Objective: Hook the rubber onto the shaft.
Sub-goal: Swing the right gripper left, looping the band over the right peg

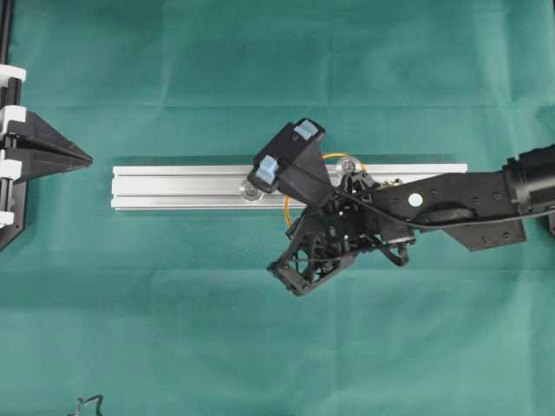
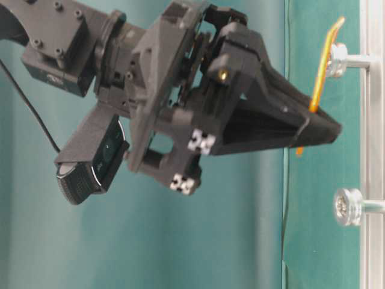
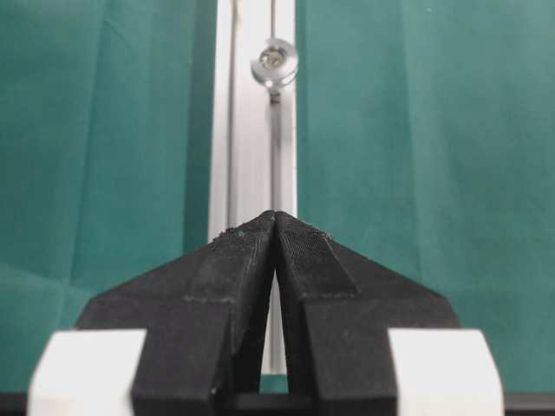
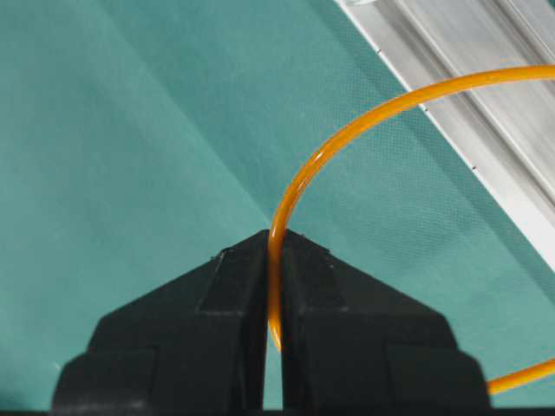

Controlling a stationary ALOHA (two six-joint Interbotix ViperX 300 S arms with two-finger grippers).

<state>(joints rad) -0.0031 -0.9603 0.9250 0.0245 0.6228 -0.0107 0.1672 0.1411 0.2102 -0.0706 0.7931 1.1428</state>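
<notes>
Looking first through the right wrist camera, we see the right claw point(image 4: 270, 251) pinched shut on the rubber point(image 4: 347, 130), a thin orange band that rises from between the tips and arcs away to the right, toward the aluminium rail point(image 4: 486, 104) crossing the upper right corner. In the table-level view, the band's far end lies against one shaft point(image 2: 338, 59), a silver peg standing out from the rail, and seems to be looped over it, though the angle leaves us unsure. A second shaft point(image 2: 348, 206), bare, sits further along the rail, on the other side of the claw tips. From overhead, the band's loop stretches across the rail's width, and that bare shaft point(image 1: 251, 189) lies to the left of the right claw, along the rail's long axis. We judge the coming move must carry the held end that way. Farthest off, the left claw point(image 3: 276, 227) rests closed and empty at the desk's left edge, well apart.
</notes>
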